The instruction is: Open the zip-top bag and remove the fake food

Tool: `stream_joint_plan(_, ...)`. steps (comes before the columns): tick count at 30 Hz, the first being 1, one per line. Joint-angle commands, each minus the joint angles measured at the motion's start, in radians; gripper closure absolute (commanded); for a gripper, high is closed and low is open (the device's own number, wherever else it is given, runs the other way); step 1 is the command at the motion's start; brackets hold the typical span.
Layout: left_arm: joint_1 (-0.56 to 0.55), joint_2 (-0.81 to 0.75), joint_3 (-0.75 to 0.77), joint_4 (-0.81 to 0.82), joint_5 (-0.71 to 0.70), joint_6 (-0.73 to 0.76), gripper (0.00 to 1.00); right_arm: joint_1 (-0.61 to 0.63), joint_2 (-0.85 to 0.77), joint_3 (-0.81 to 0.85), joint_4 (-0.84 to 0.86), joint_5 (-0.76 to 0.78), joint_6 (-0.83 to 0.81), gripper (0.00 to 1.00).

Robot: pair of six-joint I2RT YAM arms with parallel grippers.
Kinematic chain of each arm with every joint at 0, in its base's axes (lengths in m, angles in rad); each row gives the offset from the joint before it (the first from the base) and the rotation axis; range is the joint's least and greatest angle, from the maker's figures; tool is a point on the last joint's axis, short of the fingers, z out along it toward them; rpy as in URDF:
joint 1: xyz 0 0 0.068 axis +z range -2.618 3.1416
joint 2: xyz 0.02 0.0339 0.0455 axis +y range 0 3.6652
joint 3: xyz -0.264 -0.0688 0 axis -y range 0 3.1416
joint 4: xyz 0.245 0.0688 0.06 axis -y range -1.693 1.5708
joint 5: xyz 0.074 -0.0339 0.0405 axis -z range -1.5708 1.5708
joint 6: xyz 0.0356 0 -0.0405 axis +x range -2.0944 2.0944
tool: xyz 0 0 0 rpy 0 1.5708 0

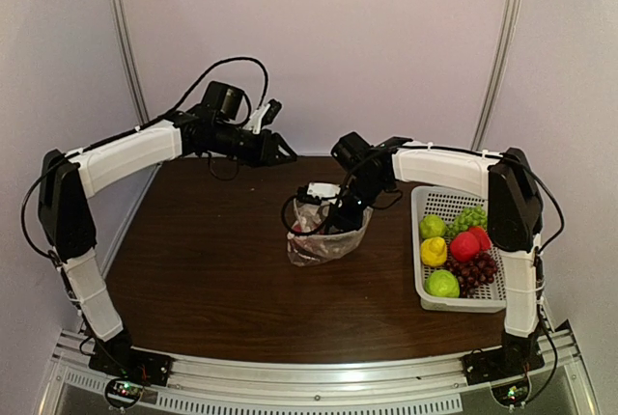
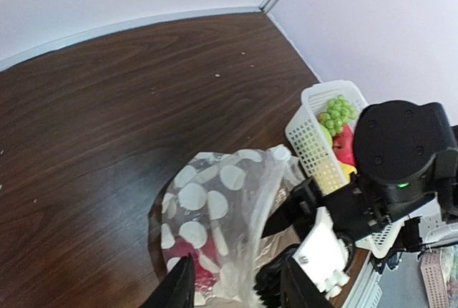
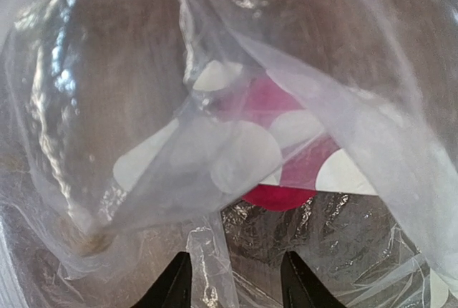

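Note:
The zip-top bag (image 1: 323, 239), clear with white dots, stands crumpled at the table's middle; it also shows in the left wrist view (image 2: 215, 200). A pink-red fruit (image 3: 283, 195) lies inside it, also seen in the left wrist view (image 2: 187, 265). My right gripper (image 1: 333, 220) is open with its fingers inside the bag's mouth (image 3: 236, 258), plastic draped around them, a little short of the fruit. My left gripper (image 1: 285, 152) is open and empty, held high behind the bag (image 2: 236, 268). Other fake fruits lie in the basket.
A white perforated basket (image 1: 422, 275) at the right holds green grapes (image 1: 470, 217), a lemon (image 1: 434, 252), a red fruit (image 1: 465, 245), purple grapes (image 1: 475, 271) and green apples (image 1: 442, 284). Walls close the back and sides.

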Motion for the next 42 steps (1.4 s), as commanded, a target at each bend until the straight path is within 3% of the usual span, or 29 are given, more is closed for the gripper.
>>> stream_joint_plan(1, 0.066, -0.044, -0.179, 0.075, -0.062, -0.107, 0.58, 0.007, -0.018, -0.011, 0.017, -0.019, 0.005, 0.54)
stream_joint_plan(8, 0.074, -0.043, -0.328, 0.202, -0.058, -0.173, 0.58, 0.007, -0.027, -0.029, 0.036, -0.017, 0.003, 0.48)
stream_joint_plan(24, 0.051, 0.154, -0.327, 0.393, 0.098, -0.21, 0.59, 0.007, 0.029, 0.029, 0.073, -0.003, 0.023, 0.47)
stream_joint_plan(31, 0.026, 0.236, -0.308, 0.443, 0.13, -0.238, 0.76, 0.009, 0.11, 0.107, 0.08, -0.026, 0.056, 0.44)
stream_joint_plan(36, 0.0, 0.261, -0.308, 0.445, 0.132, -0.248, 0.84, 0.01, 0.164, 0.144, 0.066, -0.042, 0.056, 0.3)
stream_joint_plan(42, -0.015, 0.282, -0.314, 0.497, 0.125, -0.265, 0.93, 0.012, 0.189, 0.131, 0.132, -0.052, 0.089, 0.24)
